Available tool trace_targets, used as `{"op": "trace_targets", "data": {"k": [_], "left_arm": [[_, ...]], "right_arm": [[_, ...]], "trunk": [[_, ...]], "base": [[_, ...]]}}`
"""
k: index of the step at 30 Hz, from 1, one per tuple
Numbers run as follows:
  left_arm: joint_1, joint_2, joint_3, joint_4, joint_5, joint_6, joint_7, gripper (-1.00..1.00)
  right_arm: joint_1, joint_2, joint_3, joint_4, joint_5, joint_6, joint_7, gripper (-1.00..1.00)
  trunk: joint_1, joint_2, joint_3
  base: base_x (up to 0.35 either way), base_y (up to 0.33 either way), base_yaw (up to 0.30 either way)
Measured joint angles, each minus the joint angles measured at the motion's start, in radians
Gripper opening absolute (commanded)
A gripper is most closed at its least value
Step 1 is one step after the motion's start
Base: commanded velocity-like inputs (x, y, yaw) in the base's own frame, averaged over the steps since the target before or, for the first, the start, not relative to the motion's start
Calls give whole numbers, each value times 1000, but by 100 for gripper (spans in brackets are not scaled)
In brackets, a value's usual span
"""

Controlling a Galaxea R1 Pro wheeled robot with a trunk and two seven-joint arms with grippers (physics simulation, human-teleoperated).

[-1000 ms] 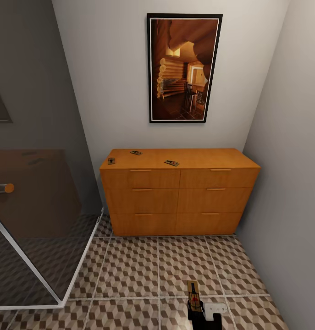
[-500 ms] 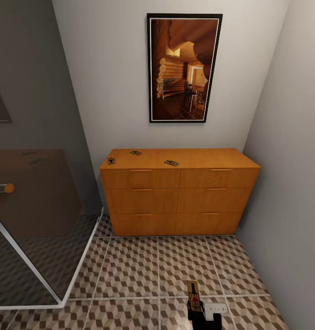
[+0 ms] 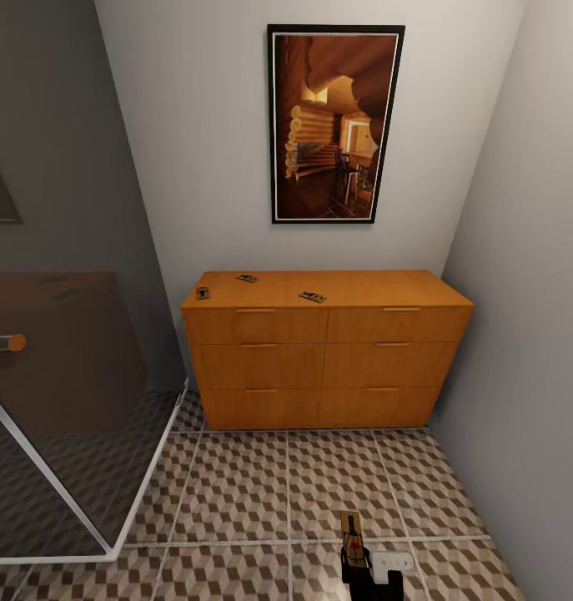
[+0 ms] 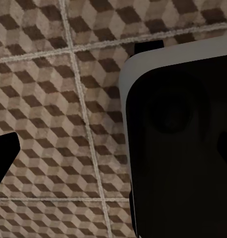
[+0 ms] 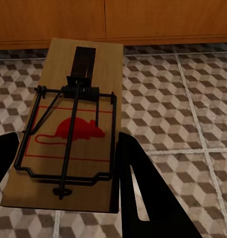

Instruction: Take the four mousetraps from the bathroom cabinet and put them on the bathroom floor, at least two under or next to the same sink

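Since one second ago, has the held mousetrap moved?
No. The mousetrap in the right gripper sits at the same spot against the floor's grout line.

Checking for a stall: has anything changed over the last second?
Nothing visibly changed. The right pincer still holds one mousetrap above the bathroom floor, and three mousetraps still lie on the cabinet top.

Three mousetraps (image 3: pixel 312 296) on cabinet (image 3: pixel 326 359) — painting (image 3: pixel 335 123) above
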Motion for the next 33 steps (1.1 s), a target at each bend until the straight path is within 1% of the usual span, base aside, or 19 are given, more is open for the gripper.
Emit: {"op": "trace_targets", "data": {"k": [33], "left_arm": [[0, 0, 0, 0, 0, 0, 0, 100]], "right_arm": [[0, 0, 0, 0, 0, 0, 0, -100]], "trunk": [[0, 0, 0]], "base": [[0, 0, 0]]}}
